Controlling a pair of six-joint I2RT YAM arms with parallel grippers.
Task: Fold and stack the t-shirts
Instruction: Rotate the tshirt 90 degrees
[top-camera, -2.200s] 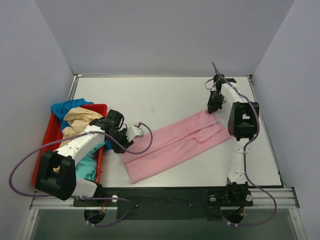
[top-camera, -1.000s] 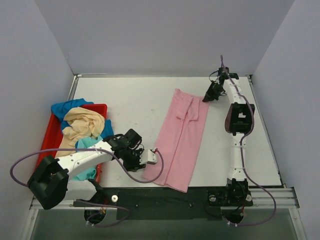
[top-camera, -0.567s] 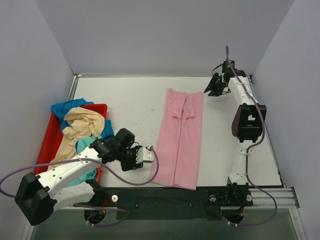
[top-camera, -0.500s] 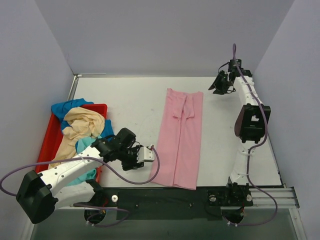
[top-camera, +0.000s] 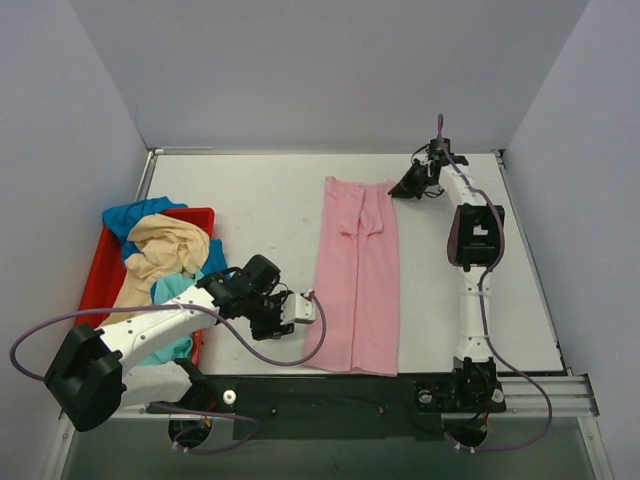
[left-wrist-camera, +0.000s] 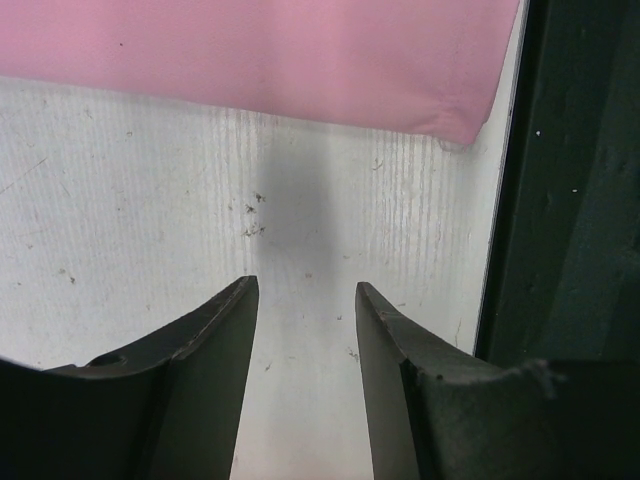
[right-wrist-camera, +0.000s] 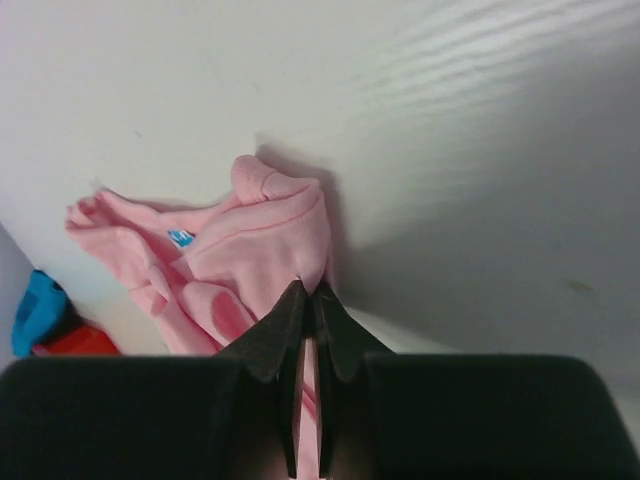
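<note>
- Left pincer (left-wrist-camera: 305, 285), nearest the arm bases: jaws apart, nothing between them. It hovers low over bare counter (top-camera: 250, 200), just beside the near left corner of the pink shirt (top-camera: 360, 280).
- The pink shirt lies as a long narrow strip, flat on the counter. It runs from the near edge straight toward the far side. The near hem looks square and tidy in the left wrist view.
- Handling, as I judge it: light, limp cloth with no stiffness. It will sag and drag wherever it is not held, and the layers may slide apart if lifted by one ply only. It is not fragile and not slippery on this surface.
- Where to grip, my judgement: the corners of the near hem, pinching through all the layers, so the strip folds over as one piece.
- To the left, well apart from the strip: red tray (top-camera: 92, 275) holding a loose heap of cream shirt (top-camera: 165, 245), blue shirt (top-camera: 135, 213) and teal shirt (top-camera: 172, 288), none folded.
- Far end: right pincer (right-wrist-camera: 307, 292) is closed, with a fold of pink cloth pinched at the strip's far right corner. The cloth bunches up around the fingertips there.
</note>
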